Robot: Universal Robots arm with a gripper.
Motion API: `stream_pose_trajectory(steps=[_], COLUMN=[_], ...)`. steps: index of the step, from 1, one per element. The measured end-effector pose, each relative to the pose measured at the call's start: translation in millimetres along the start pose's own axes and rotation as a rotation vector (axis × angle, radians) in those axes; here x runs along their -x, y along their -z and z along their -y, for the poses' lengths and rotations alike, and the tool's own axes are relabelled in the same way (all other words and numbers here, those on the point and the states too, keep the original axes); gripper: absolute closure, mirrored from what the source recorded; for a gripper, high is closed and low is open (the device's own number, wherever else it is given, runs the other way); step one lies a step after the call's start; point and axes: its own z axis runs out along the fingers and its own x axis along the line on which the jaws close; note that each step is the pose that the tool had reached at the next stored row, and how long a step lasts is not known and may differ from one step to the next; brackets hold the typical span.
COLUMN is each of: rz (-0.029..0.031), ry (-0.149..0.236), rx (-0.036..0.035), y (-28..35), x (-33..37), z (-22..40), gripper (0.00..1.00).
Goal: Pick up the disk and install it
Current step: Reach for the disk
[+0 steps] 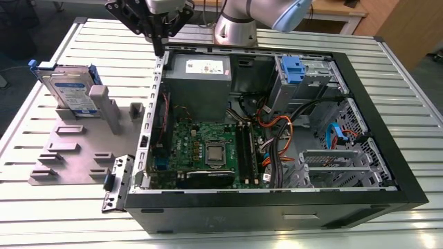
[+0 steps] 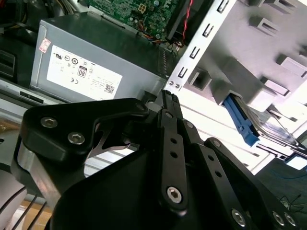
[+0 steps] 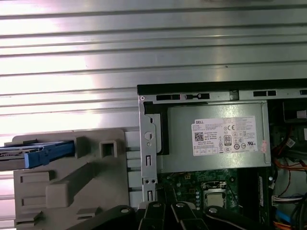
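Disk (image 1: pixel 69 93) stands on edge in a slot of the grey stand (image 1: pixel 69 150), at the exterior view's left of the open case (image 1: pixel 408 176). Upright storage presumably leaves its blue carrier free for a grasp. The gripper (image 1: pixel 159 50) hangs above the case's rear corner, beside the power supply (image 1: pixel 199 78), well apart from the disk and holding nothing. The case lies on its side with the lid off, which opens the drive cage (image 1: pixel 304 72) to access from above. The table (image 1: pixel 41 218) is pale, ribbed metal slats; wooden furniture (image 1: pixel 405 26) stands behind it. In the second wrist view the fingers (image 2: pixel 169 134) are pressed together and empty, poised over the case wall, with the disk (image 2: pixel 242 122) beyond the stand. In the first wrist view the disk (image 3: pixel 43 154) sits in its slot, separated from the case wall by the stand's posts.
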Motion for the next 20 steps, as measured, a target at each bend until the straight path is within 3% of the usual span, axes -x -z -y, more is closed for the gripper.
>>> stream_pose_trajectory(steps=[20], rz=[0.0], ry=[0.0], rx=[0.0], y=[-1.0], x=[-33.9], z=[2.6], gripper=[0.89])
